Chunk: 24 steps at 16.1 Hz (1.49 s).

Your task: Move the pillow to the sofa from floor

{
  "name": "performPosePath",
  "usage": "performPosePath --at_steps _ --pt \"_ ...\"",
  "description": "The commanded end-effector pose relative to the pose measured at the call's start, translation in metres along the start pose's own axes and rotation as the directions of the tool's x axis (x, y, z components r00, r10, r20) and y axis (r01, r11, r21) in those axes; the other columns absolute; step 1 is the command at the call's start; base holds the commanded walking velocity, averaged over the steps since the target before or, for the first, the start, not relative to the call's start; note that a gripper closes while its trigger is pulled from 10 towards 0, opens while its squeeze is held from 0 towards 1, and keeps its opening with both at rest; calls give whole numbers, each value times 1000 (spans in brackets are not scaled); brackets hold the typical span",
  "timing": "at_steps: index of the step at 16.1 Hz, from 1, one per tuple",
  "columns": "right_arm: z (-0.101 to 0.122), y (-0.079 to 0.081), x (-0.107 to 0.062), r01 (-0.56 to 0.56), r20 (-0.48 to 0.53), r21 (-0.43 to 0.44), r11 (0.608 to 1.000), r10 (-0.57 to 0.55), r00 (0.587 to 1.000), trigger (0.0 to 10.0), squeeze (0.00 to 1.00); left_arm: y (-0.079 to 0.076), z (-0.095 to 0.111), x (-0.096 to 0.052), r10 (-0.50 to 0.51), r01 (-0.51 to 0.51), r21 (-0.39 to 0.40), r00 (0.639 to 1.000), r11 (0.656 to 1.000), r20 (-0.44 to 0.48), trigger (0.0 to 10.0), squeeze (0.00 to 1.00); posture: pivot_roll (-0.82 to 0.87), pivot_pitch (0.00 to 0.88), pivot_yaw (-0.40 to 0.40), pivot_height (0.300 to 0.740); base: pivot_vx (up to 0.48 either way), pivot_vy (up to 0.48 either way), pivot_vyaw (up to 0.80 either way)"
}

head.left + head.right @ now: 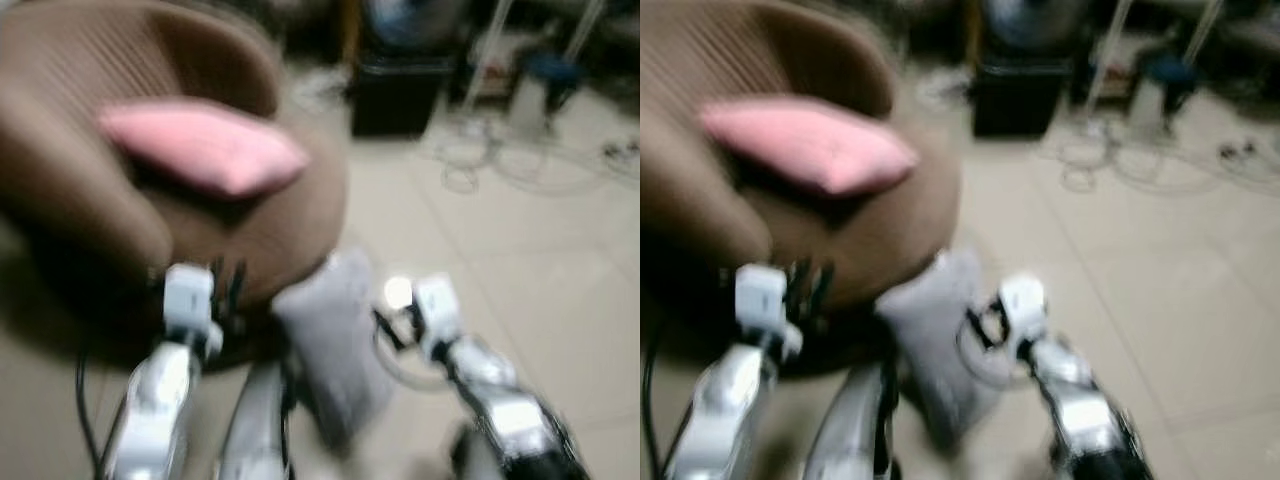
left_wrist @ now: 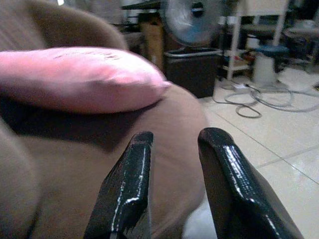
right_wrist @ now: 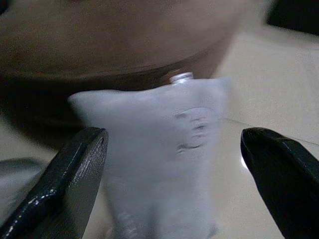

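Two grippers closing in on the floor pillow.
Eye views: grey pillow (image 1: 335, 345) lies on the floor against the brown sofa (image 1: 270, 225). Left wrist: left gripper (image 2: 174, 144) slightly apart, empty. Right wrist: right gripper (image 3: 172, 149) spread wide, short of the pillow.

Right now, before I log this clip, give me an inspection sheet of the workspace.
Surface: pale tiled floor.
Job's things: grey pillow on the floor against the brown sofa; pink pillow already on the seat.
Clutter: black bin, fan, stool.
Grippers: left gripper open, empty, facing the sofa; right gripper wide open, facing the grey pillow.
Cables: loose coils on the floor.
Surroundings: white rack legs; head views blurred.
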State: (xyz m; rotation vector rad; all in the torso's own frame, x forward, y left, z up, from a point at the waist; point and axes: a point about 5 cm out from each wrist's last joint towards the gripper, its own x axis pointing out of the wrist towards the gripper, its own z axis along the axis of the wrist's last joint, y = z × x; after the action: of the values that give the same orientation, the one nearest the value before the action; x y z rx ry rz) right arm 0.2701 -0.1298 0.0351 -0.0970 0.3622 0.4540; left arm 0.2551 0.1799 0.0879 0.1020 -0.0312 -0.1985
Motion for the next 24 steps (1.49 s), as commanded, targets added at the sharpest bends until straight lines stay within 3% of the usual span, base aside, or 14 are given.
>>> performPosePath --at_steps 1,8,13,20,24 --pt "1 -12 -4 25 6 -28 999 -25 1000 10000 0 -4 -1 -1 -1 1 -5 1000 1000 -13 10000 0 136 0 -28 533 285 0 800" --pt "-5 -20 -8 83 -5 3 997 -83 996 10000 0 -15 -3 0 -55 55 -1 997 998 -53 10000 0 123 0 -25 533 304 0 114" --pt "-14 -26 -15 140 -31 54 989 -139 990 10000 0 -18 -5 3 -81 81 -2 994 997 -77 10000 0 112 0 -19 533 0 0 0" --pt "-14 -23 -18 149 -20 71 986 -148 989 10000 0 -21 -1 5 -114 114 -13 992 993 -52 10000 0 101 0 -7 533 161 0 -759" --pt "-16 -22 -18 156 -36 46 987 -154 987 10000 0 -23 -1 6 -128 128 -5 991 992 -49 10000 0 103 0 -6 533 326 0 0"
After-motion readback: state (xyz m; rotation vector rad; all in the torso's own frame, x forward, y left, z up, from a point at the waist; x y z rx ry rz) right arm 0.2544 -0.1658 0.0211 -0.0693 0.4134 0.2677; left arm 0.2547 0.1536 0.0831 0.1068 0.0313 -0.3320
